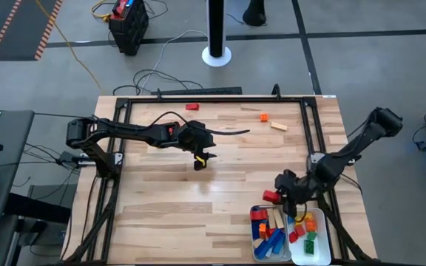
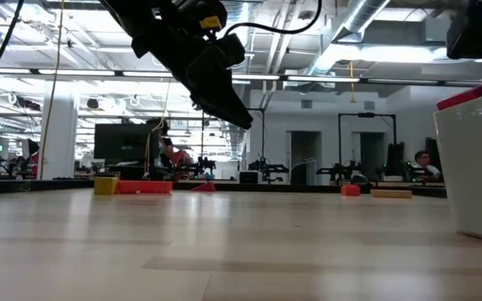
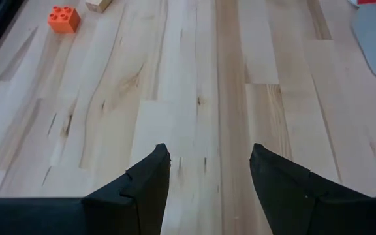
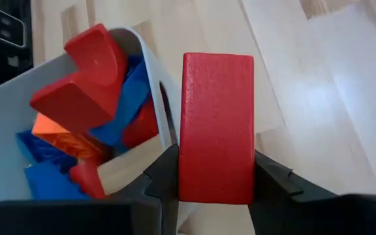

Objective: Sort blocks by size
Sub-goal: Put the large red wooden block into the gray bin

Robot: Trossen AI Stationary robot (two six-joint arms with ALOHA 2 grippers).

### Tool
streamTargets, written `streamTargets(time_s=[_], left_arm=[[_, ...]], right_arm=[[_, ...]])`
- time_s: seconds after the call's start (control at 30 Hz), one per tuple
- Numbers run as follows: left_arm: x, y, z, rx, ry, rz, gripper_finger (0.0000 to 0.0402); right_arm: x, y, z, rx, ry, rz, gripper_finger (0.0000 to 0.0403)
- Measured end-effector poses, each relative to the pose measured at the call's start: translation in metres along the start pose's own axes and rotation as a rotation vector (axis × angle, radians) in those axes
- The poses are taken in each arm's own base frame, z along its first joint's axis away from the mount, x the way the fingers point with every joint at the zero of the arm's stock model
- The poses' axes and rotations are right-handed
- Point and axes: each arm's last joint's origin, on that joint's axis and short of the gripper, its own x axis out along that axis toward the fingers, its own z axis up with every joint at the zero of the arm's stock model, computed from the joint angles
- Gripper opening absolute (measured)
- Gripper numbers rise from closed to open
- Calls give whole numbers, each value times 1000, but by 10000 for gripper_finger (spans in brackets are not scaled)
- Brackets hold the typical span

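The right tool is clamped on a long red block, held roughly level between its two fingers just beside the rim of the left-hand white tray, near the worktop's front right corner. The likeliest slip from here is a bad drop. The block hangs over the worktop just outside the tray wall, not over the tray's inside, so letting go now would probably land it on the wood or knock it off the rim. That tray is also piled high with red, blue and orange blocks, so a long piece set on top could roll or tip back out. A second tray lies touching the first, holding small pieces; a drift to that side would put a long block among the short ones and spoil the sort.

The right arm reaches in from the worktop's right edge, bent at the elbow, with its wrist angled down toward the trays. The left arm stretches from the left edge to the middle of the worktop, its tool apart and empty over bare wood. Loose pieces remain at the far side: a red block, an orange block and a tan block.
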Motion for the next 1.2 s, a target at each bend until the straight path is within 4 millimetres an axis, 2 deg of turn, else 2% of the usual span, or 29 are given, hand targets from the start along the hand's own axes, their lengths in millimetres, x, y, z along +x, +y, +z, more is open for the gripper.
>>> streamTargets(time_s=[0.23,0.37,0.47,0.63,1.03,1.1,1.2], left_arm=[[0,0,0,-7,0,6,201],[0,0,0,-16,0,7,201],[0,0,0,-16,0,8,201],[0,0,0,-17,3,8,201],[0,1,-1,-19,9,23,201],[0,1,-1,-24,9,23,201],[0,1,-1,-28,10,25,201]], right_arm=[[7,23,6,-71,55,-62,154],[-1,27,10,-72,46,-198,154],[-8,30,12,-70,36,-234,154],[-14,45,12,-105,4,-144,154],[-23,85,-7,-143,-92,135,154],[-20,91,-10,-143,-102,171,154],[-5,92,-18,-136,-69,126,154]])
